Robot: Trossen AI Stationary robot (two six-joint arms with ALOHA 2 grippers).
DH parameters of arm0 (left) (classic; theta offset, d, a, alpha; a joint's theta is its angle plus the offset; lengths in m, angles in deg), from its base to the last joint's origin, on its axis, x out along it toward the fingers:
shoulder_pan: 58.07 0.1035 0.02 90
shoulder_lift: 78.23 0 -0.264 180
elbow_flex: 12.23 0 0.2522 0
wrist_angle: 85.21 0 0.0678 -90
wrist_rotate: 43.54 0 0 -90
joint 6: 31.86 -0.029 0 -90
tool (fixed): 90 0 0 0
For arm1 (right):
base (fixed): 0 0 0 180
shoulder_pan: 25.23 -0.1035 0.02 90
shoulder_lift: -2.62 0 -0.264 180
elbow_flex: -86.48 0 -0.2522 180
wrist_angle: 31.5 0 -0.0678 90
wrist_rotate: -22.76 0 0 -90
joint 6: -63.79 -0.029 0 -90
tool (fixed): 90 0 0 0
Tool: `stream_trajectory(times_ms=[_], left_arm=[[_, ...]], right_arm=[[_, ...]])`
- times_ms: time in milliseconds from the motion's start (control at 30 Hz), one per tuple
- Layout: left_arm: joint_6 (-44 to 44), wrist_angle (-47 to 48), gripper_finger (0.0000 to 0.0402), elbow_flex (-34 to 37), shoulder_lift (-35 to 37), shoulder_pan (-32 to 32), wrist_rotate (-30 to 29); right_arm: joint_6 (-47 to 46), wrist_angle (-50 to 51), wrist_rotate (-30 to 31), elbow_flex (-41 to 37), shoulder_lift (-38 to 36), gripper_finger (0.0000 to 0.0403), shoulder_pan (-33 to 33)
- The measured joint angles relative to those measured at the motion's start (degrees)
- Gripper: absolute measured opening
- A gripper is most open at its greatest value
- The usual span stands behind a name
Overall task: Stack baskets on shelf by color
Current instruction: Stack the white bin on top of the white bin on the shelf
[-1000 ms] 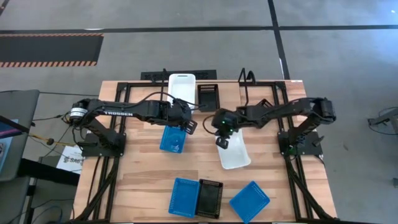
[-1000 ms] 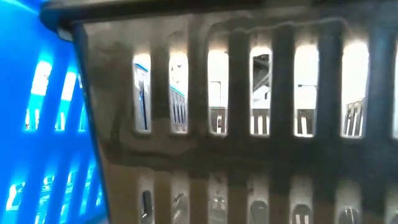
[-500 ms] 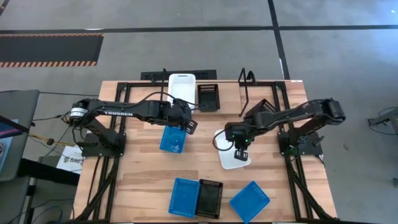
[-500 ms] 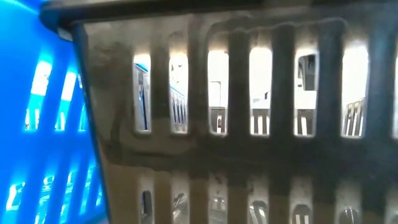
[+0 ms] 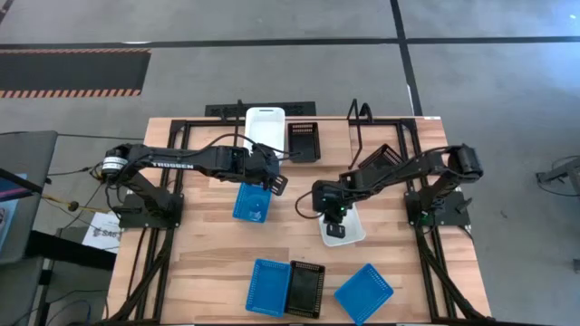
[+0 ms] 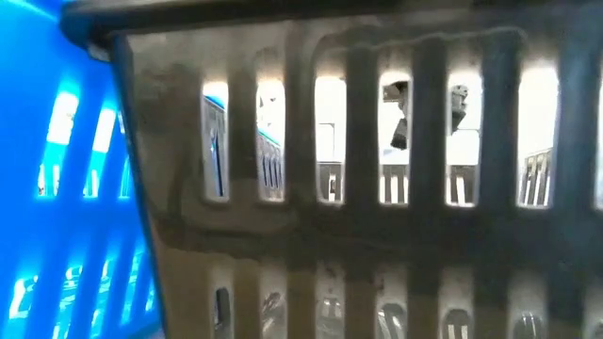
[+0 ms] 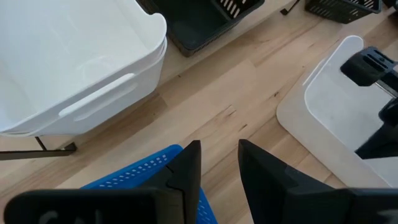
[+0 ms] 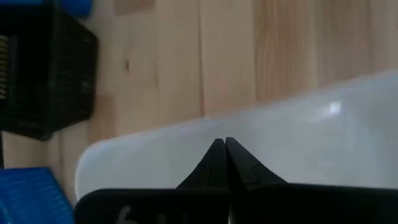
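Observation:
My left gripper (image 5: 272, 184) hangs over the table's middle, part open above a blue basket (image 5: 251, 201). My right gripper (image 8: 225, 148) is shut, its tips at a white basket (image 5: 350, 225) that lies flat on the table right of centre. At the far edge stands the black shelf (image 5: 355, 114). A white basket (image 5: 265, 127) and a black basket (image 5: 304, 140) sit in it. Near the front edge lie two blue baskets (image 5: 269, 287) (image 5: 364, 292), with a black basket (image 5: 306, 288) between them. My left gripper has nothing between its two fingers, above the blue basket's far right corner. The fingers slant down from the table's left. The basket rests on the table below them. My right gripper has its shut tips over the white basket's smooth face (image 8: 292, 149), pointing steeply down. I cannot tell whether they touch it.
In the low view, the slotted wall of a black basket (image 6: 377, 235) and a blue basket (image 6: 57, 188) stand right against the lens and block almost everything. Bare wood lies between the white basket and the front row of baskets.
My right gripper has swung toward the table's right and near edges, then come back left, sinking onto the white basket and rolling a little. It has stayed shut. The left arm and the blue basket below it have kept still.

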Motion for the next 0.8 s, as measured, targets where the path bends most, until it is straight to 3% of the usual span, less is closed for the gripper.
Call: stream_trajectory(times_ms=[400, 633, 800], left_arm=[[0.26, 0.10, 0.0093, -0.02, 0.00, 0.00, 0.66], [1.77, 0.05, 0.0093, -0.02, 0.00, -0.51, 1.37], [7.69, -0.05, 0.0093, -0.02, 0.00, -1.62, 1.27]], right_arm=[[2.22, -8.17, -1.10, 5.36, 0.71, 0.0000, 7.48], [2.99, -3.71, -1.01, 7.94, -0.81, 0.0000, 7.09], [3.76, 2.57, -0.22, 8.20, -4.90, 0.0000, 6.76]])
